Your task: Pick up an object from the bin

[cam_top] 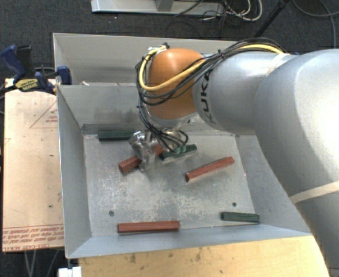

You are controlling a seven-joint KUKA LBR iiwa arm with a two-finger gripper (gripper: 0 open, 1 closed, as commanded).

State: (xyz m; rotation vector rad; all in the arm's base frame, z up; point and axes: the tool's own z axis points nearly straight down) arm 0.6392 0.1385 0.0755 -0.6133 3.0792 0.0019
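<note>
My gripper (143, 152) is low in the middle of the bin, under the arm's orange wrist cover. It stands over the middle of a short red-brown bar (128, 165), which lies slanted on the bin floor. The bar's lower left end sticks out to the left of the gripper, and a bit of its other end shows to the right. Just right of the gripper lies a small dark green bar (180, 151) with a pale edge, partly under the wrist cables.
A dark green bar (115, 135) lies by the back left wall. A red-brown bar (210, 169) lies slanted to the right of centre. Along the front wall are a long red-brown bar (149, 227) and a short dark green bar (240, 216). The arm covers the bin's right side.
</note>
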